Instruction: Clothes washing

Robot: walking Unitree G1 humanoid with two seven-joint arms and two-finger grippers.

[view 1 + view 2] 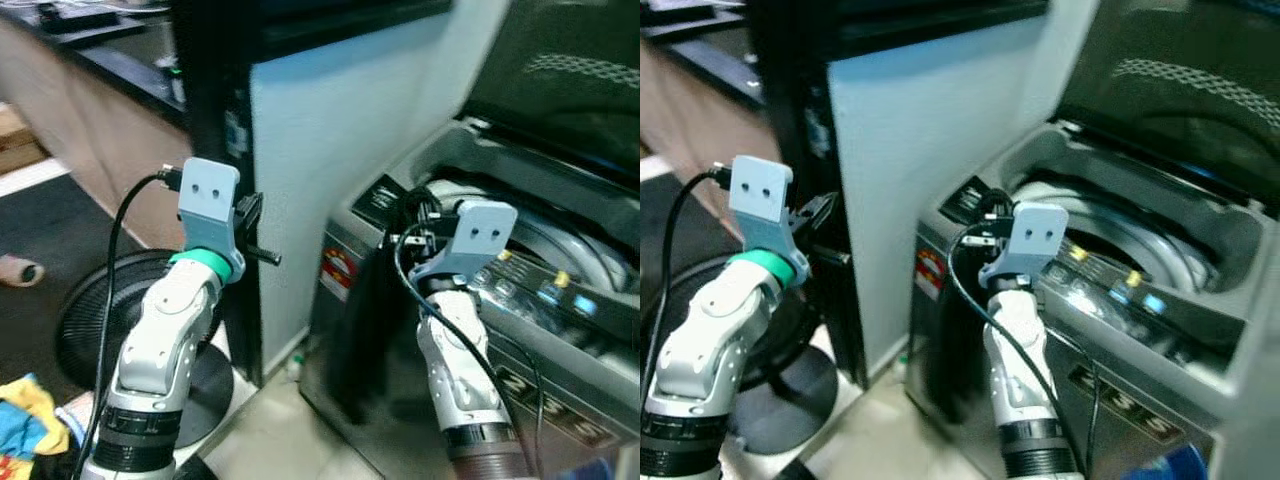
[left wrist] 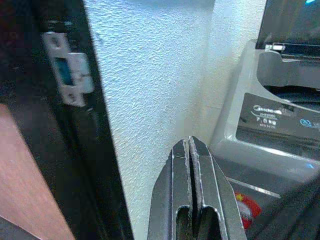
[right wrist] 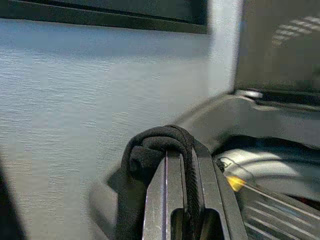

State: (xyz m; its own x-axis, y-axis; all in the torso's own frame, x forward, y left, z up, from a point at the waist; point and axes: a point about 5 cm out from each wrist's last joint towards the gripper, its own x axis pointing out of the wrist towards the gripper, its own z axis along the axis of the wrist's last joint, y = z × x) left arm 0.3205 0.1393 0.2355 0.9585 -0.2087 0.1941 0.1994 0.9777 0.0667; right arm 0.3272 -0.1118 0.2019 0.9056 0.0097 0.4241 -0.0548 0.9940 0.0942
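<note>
The right gripper (image 3: 184,150) is raised at the near left corner of the top-loading washing machine (image 1: 560,390), just above its rim. Its two black fingers are pressed together on a black garment (image 3: 150,160); a fold of the fabric bulges over the fingertips, and the rest hangs down in front of the machine's left front face (image 1: 365,330). The washing machine stands on the right of the scene with its lid (image 1: 570,70) raised at the far side and the metal drum (image 1: 1140,240) exposed. The control panel (image 1: 560,295) runs along the near rim, with small yellow and blue markings on it. A red label (image 1: 340,268) is fixed at the upper left of the front face. The left gripper (image 2: 190,150) is held up on the left of the scene, well apart from the machine, pointing towards a pale textured wall panel (image 2: 160,90); its fingers are fully closed against each other with nothing between them. A dark vertical frame (image 1: 215,120) stands left of the panel. A black round fan (image 1: 110,310) rests on the floor behind the left arm. Colourful cloth (image 1: 30,415) lies on the floor at the near left corner.
</note>
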